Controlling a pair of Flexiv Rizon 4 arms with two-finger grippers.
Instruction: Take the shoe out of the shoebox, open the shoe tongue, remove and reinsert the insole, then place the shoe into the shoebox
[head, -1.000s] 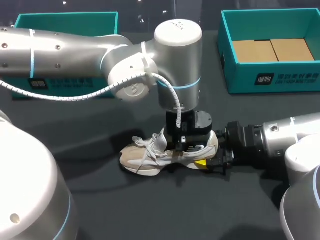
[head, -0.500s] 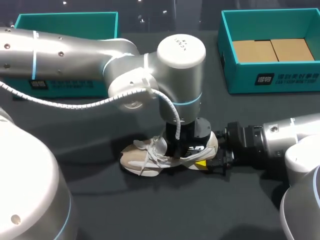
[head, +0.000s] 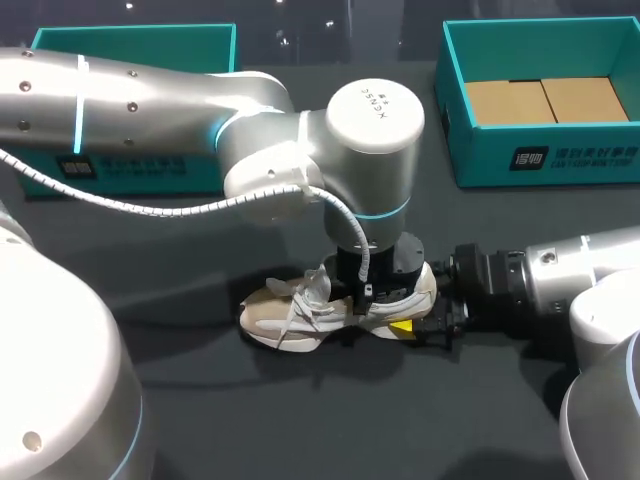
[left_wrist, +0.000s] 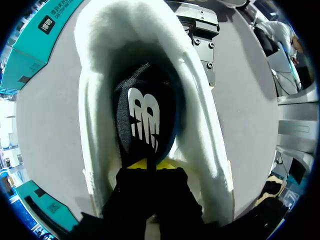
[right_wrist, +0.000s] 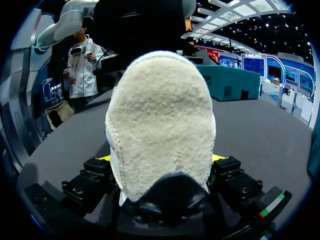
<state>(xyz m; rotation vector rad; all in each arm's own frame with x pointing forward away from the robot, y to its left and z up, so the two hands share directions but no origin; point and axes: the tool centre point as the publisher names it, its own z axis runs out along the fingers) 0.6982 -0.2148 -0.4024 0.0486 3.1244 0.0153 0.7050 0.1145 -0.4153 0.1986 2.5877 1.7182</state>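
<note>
The shoe (head: 300, 312) is stood on its sole on the bench (head: 200, 250), well apart from the shoebox (head: 540, 100). Its heel (right_wrist: 160, 120) is clamped from both sides between the fingers of the right gripper (right_wrist: 160, 160). The left gripper (left_wrist: 150, 166) is set down inside the shoe's opening, fingers drawn together with the yellow tips against the edge of the dark insole (left_wrist: 145, 115); whether the insole is pinched cannot be told.
</note>
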